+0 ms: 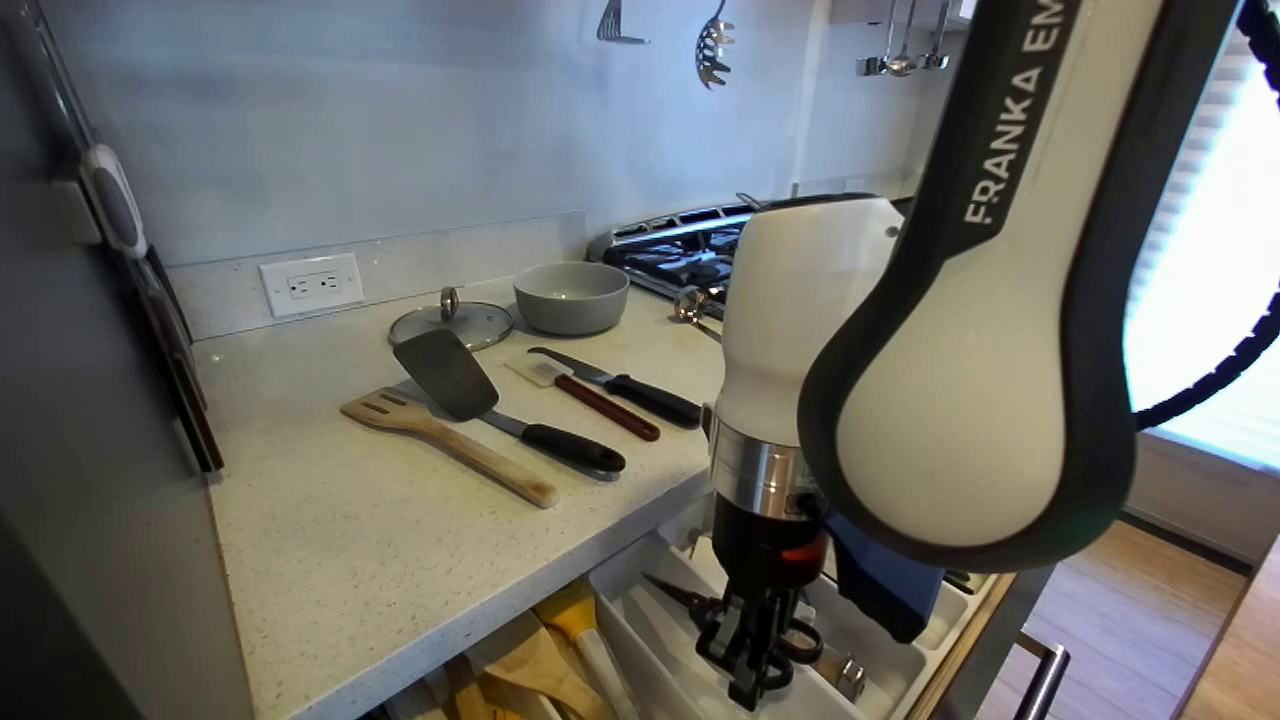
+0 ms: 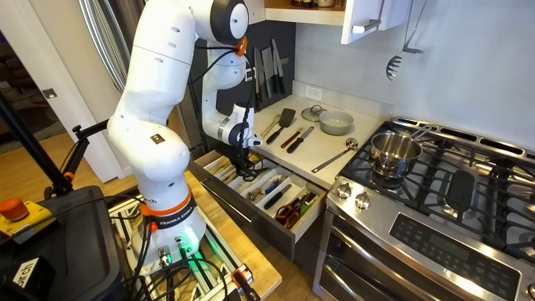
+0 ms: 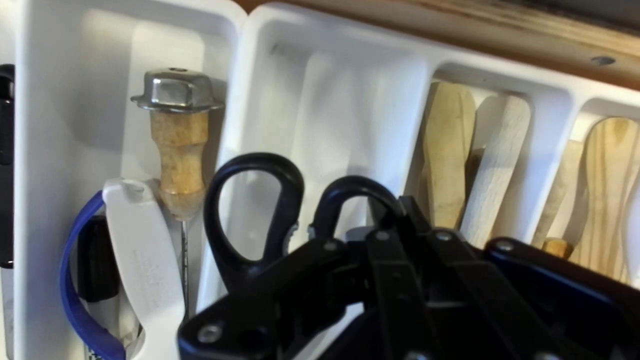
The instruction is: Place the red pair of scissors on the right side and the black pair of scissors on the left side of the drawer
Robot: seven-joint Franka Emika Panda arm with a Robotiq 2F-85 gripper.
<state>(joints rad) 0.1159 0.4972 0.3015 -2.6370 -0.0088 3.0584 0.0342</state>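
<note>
Arm [image 2: 161,79] arched over drawer [image 2: 309,218], pincer [image 3: 395,214] pointing down, gripping black scissors [image 3: 291,195]

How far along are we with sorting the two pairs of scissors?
Looks done: the red scissors lie at the robot's right end of the drawer. In hand: the black scissors, one loop apparently pinched in the jaws, toward the drawer's left side; I can't tell whether they touch the bottom. Left to do: probably just settle them there, open the jaws and lift clear.
</note>
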